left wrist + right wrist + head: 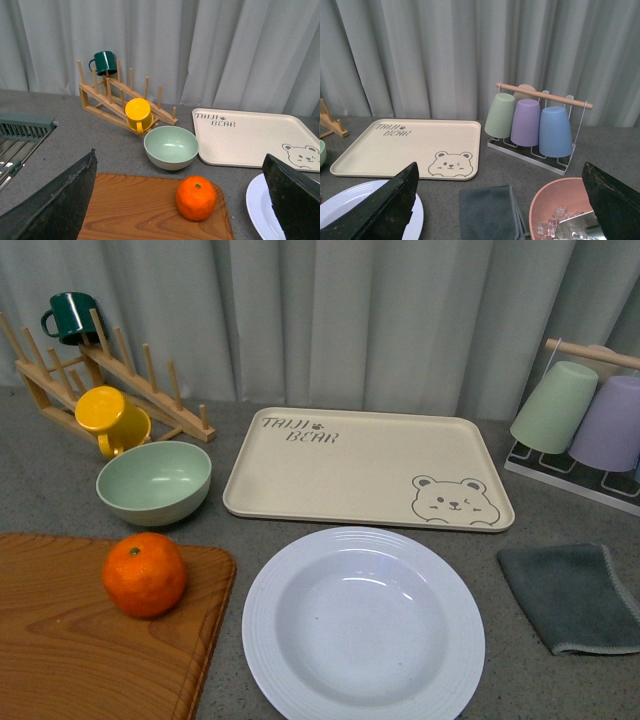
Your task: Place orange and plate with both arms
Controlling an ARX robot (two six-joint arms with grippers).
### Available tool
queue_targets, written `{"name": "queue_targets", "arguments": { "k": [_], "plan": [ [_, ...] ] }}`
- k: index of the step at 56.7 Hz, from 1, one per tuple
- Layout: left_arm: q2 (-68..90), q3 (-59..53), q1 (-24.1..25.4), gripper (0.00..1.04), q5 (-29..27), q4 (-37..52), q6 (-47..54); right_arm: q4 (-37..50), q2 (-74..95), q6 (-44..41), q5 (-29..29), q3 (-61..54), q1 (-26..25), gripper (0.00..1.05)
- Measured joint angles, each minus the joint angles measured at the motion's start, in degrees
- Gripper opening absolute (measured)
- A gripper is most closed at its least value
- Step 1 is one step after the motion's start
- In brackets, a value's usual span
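- Orange (145, 574): one, on the wooden board (60, 660).
- Plate (363, 625): one, on the table (520, 695), just beside the board.
- Left gripper (178, 157) and right gripper (500, 167): both spread wide.
- Cups (525, 122): three, perhaps a fourth behind.

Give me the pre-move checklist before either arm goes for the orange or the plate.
1. Orange unobstructed, resting on the wooden board: ok.
2. Plate empty and lying flat: ok.
3. Left gripper open, nothing held: ok.
4. Right gripper open, nothing held: ok.
5. Green bowl stands apart from the orange: ok.
6. Arm height above the things: cannot tell, neither arm shows in the front view.
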Motion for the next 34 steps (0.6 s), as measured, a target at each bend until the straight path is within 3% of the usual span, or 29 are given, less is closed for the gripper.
{"name": "queue_targets", "arguments": {
  "k": [34],
  "plan": [
    [0.0, 0.0, 0.0, 0.98, 0.0, 0.0, 0.0, 0.0, 0.0, 0.0, 0.0, 0.0, 0.0, 0.96]
  ]
}}
